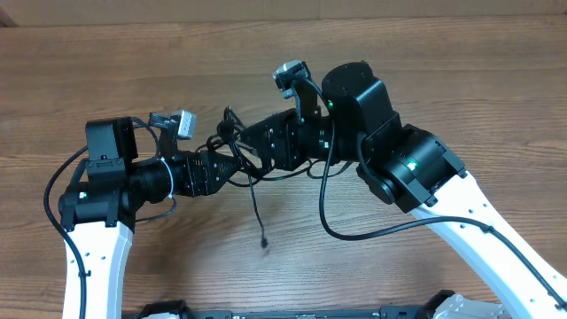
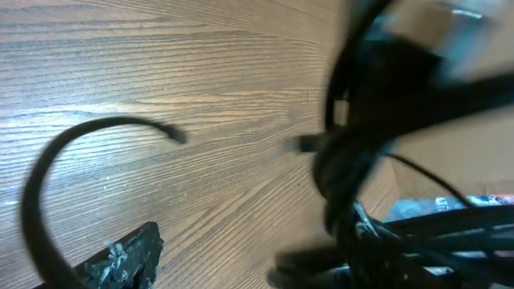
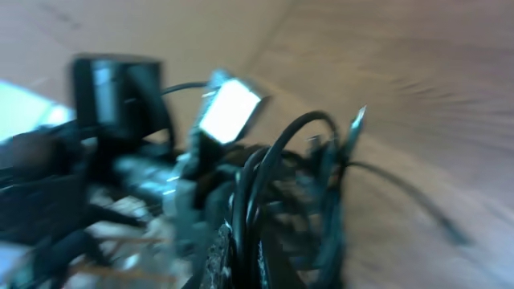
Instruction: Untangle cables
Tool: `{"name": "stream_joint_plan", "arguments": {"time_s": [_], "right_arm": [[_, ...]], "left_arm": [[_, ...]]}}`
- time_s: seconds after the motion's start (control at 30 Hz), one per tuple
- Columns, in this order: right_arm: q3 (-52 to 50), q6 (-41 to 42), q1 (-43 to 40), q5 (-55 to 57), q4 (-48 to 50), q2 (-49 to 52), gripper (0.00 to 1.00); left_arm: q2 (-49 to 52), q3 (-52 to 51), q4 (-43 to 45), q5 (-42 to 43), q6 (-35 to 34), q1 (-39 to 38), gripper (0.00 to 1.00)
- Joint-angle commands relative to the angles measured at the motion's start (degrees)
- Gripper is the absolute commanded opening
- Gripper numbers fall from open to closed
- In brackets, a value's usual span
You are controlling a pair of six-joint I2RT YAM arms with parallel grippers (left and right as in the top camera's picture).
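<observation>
The cables (image 1: 254, 199) are bunched in a dark knot between the two arms, near the middle of the worktop (image 1: 133, 62). One thin cord runs out of the knot toward the robot, and its little plug (image 1: 264, 244) sits at the end, away from the rest. The right fingers (image 1: 259, 142) are closed tight on the cables. The left fingers (image 2: 120, 257) are spread apart with bare wood showing between them. They hold nothing, and the knot is just beside them.
</observation>
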Motion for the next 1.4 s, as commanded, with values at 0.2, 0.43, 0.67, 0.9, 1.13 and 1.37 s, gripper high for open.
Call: {"name": "stream_joint_plan", "arguments": {"time_s": [0.2, 0.43, 0.67, 0.9, 1.13, 1.37], "right_arm": [[0.61, 4.70, 0.07, -19.52, 1.92, -0.26, 0.04], [0.61, 4.39, 0.07, -19.45, 1.92, -0.24, 0.04], [0.61, 5.07, 0.07, -21.24, 5.01, -0.24, 0.04], [0.61, 16.00, 0.07, -30.05, 20.15, -0.24, 0.04], [0.61, 25.55, -2.21, -32.76, 35.06, -0.24, 0.04], [0.61, 33.03, -11.80, -31.82, 51.32, -0.24, 0.04]], "left_arm": [[0.24, 0.79, 0.09, -2.05, 1.51, 0.24, 0.69], [0.24, 0.79, -0.37, -2.16, 1.51, 0.24, 0.66], [0.24, 0.79, -0.94, -3.65, 1.55, 0.24, 0.66], [0.68, 0.72, -1.66, -7.58, 1.53, 0.22, 0.66], [1.29, 0.70, -2.95, -12.39, 2.01, 0.22, 0.66], [4.98, 0.68, -4.57, -13.44, 3.10, 0.22, 0.62]]}}
